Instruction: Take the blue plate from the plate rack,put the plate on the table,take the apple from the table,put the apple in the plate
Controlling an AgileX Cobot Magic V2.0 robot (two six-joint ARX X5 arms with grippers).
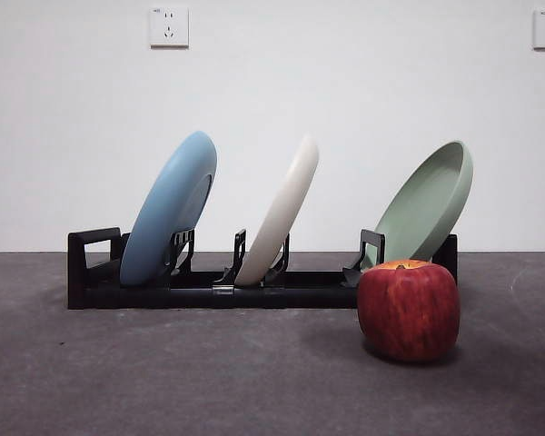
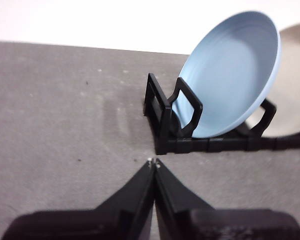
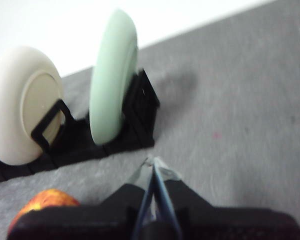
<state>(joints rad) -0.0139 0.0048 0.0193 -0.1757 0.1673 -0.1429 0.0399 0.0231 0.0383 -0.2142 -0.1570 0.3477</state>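
The blue plate (image 2: 232,75) leans in the end slot of the plate rack (image 2: 210,145), ahead of the left gripper (image 2: 153,162), whose jaws are clenched on nothing. The right gripper (image 3: 152,162), likewise pressed together and empty, waits with the apple (image 3: 42,202) just beside it on the table (image 1: 163,372).

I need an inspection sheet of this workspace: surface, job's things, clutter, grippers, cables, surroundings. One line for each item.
Surface: dark grey matte table, bare in front.
Job's things: large light-blue plate leaning in the long black slotted plate rack; deep-red apple on the table before the rack's other end.
Clutter: cream-white plate and pale green plate in the same rack.
Grippers: left gripper shut, empty, near the blue plate; right gripper shut, empty, near the green plate.
Cables: nothing seen.
Surroundings: white wall, two wall sockets.
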